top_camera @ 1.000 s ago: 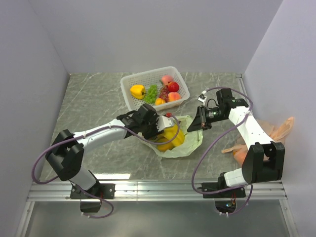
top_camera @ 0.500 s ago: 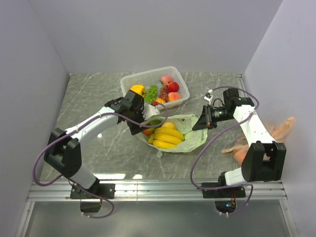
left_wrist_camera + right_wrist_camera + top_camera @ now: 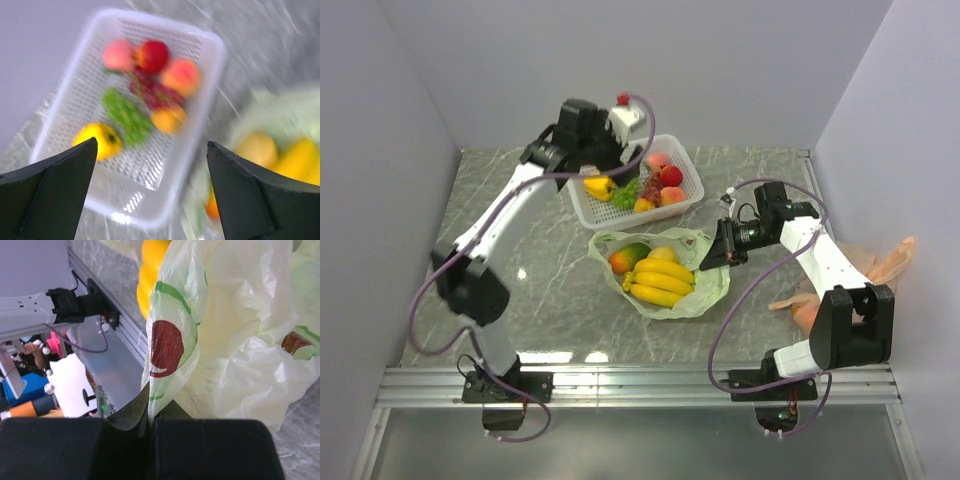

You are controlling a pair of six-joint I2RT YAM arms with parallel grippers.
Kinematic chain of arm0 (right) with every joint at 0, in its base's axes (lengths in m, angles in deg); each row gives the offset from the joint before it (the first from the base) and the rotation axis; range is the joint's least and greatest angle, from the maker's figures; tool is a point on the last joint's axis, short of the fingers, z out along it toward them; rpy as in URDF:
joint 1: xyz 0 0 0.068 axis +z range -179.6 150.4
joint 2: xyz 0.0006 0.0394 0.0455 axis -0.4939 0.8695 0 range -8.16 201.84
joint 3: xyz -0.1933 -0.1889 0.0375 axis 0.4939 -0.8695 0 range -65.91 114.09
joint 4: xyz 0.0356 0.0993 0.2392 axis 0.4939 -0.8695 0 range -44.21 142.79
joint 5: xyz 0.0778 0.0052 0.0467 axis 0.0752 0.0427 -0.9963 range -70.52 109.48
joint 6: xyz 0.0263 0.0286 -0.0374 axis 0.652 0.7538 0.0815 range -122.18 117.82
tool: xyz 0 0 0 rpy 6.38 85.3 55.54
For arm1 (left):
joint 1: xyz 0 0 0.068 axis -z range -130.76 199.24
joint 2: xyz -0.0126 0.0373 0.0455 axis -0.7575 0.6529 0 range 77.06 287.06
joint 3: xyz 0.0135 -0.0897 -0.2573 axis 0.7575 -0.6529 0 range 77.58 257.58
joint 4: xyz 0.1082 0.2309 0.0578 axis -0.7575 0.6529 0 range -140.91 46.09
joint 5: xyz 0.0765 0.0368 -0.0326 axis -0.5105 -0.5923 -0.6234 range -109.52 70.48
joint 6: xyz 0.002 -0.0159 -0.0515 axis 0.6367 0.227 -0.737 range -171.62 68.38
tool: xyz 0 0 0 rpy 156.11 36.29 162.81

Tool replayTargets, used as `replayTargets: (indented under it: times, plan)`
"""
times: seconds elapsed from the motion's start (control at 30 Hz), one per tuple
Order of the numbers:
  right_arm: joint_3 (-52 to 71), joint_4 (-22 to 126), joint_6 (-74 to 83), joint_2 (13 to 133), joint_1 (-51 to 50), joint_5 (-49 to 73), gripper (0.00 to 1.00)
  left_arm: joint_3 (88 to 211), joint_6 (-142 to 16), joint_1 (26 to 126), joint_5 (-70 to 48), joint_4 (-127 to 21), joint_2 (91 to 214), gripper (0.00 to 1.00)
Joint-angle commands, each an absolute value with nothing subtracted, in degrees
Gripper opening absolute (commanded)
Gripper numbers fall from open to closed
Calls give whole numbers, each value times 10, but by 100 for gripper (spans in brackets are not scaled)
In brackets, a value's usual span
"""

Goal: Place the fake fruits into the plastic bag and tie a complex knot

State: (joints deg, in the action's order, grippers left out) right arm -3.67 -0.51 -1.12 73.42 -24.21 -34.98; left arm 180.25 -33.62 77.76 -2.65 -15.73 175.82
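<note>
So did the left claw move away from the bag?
Yes. The left gripper swung from over the bag to above the far left side of the basket, where it now hangs open.

Held left gripper (image 3: 151,150) high and far forward, jaws spread wide; held right gripper (image 3: 150,421) low, jaws pinched on plastic bag (image 3: 235,315).

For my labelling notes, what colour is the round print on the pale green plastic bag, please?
Dark red round print; right wrist view shows it best.
</note>
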Motion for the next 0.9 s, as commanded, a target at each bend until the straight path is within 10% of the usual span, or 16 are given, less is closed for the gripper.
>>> replayTargets:
  times: [0.0, 0.3, 0.87]
  plan:
    - [-34, 23, 6, 736, -241, -332, 0, 1904, -447, 739, -58, -199, 1882, 96]
    - [-46, 17, 2, 731, -241, -323, 0, 2012, -512, 715, -216, -245, 2056, 96]
    - [-49, 33, 12, 751, -241, -331, 0, 1960, -488, 708, -37, -306, 2127, 84]
